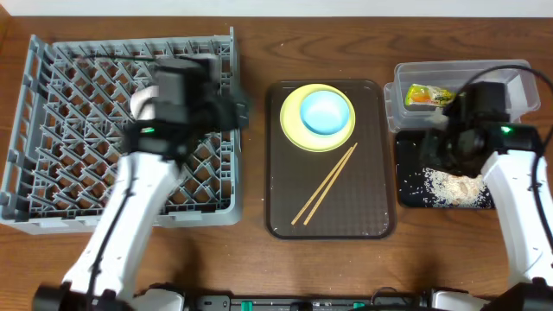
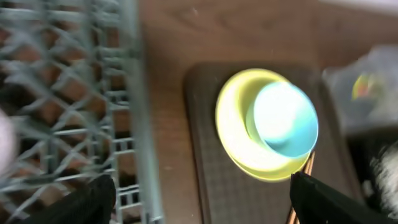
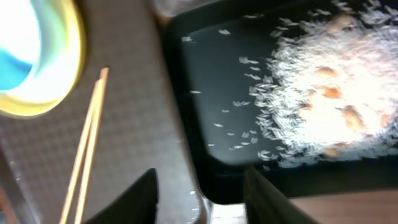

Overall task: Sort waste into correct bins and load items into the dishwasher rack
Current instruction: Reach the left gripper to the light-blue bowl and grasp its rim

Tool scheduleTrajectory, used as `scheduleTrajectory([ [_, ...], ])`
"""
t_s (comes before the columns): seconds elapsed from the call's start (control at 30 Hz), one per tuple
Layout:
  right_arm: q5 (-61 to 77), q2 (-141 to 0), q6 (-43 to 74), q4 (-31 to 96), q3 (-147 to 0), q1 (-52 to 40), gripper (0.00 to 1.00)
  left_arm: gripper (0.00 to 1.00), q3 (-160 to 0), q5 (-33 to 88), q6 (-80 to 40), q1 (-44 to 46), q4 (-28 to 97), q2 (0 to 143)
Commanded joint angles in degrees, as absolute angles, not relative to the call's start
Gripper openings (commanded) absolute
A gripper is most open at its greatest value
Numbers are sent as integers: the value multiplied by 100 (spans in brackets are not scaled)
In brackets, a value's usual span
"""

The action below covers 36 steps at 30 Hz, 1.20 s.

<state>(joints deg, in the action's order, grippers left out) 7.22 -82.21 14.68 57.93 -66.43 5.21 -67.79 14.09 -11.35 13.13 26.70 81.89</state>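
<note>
Dishwasher rack (image 1: 60,121) beneath left gripper (image 1: 232,110) (jaws wide) at its edge

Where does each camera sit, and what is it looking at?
Overhead: fixed above the table, looking straight down; left arm and right arm show.
Left wrist: at the dishwasher rack, facing the yellow plate and blue bowl; its jaws show.
Right wrist: over the black tray of rice; its jaws show.
All share that plate and chopsticks.
</note>
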Motion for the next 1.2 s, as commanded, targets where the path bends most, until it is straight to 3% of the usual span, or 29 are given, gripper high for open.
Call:
scheduleTrajectory([
  [0.0,604,-8093,1664,5861,-6670,908,53,91,-7168,633,-685,1953,2681,8670],
  [0.37,624,-8095,1260,6093,-6670,1278,55,95,-9216,-336,320,3424,3170,10726],
  [0.6,624,-8095,1258,6090,-6670,1278,56,95,-9417,-565,554,3911,2770,11402],
  [1.17,626,-8095,1260,6093,-6670,1278,56,96,-9408,-338,510,4095,2508,12184],
])
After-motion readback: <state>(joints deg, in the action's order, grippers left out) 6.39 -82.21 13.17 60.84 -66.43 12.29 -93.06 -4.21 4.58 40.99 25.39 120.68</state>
